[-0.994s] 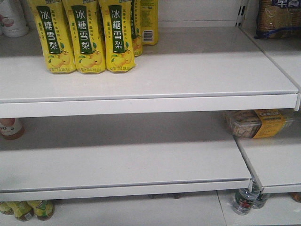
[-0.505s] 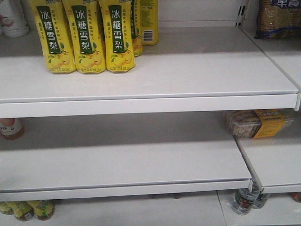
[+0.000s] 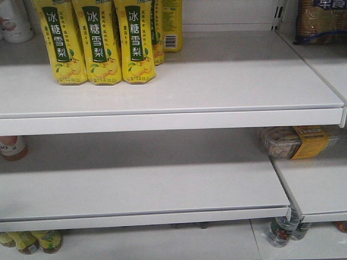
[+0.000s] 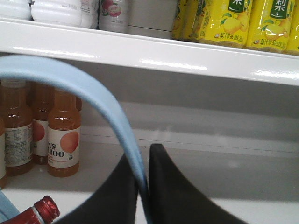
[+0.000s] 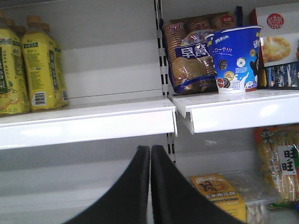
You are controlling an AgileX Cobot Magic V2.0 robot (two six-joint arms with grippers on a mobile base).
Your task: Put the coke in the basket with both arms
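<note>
**Basket in hand, coke already in it**

From my seat, the left claw (image 4: pixel 142 186) has its two black fingers pinched onto the light blue hoop handle (image 4: pixel 84 88) of the basket, which arcs up and across the left wrist view. Only a sliver of the basket body shows at the lower left edge, so I cannot say what is in it beyond the coke, its dark red bottle cap (image 4: pixel 46 209) poking up at the bottom. Orange juice bottles (image 4: pixel 64 140) stand on the shelf behind.

The right claw (image 5: pixel 150 186) is closed on nothing: its fingers meet with only a thin seam between them. It points at the white shelf edge (image 5: pixel 88 123), with yellow pear-drink bottles (image 5: pixel 42 70) to the left and a blue cup (image 5: pixel 233 58) and biscuit packs to the right.

The coke itself appears only in the left wrist view. The front camera shows only near-bare white shelves (image 3: pixel 173 92) with the yellow bottles (image 3: pixel 97 43) at the top left, and neither arm.

My read is that the placing is done: the left arm carries the basket while the right is free. The coke is already in the basket, so I have nothing left to find or grasp. The left grip should stay firm throughout.
</note>
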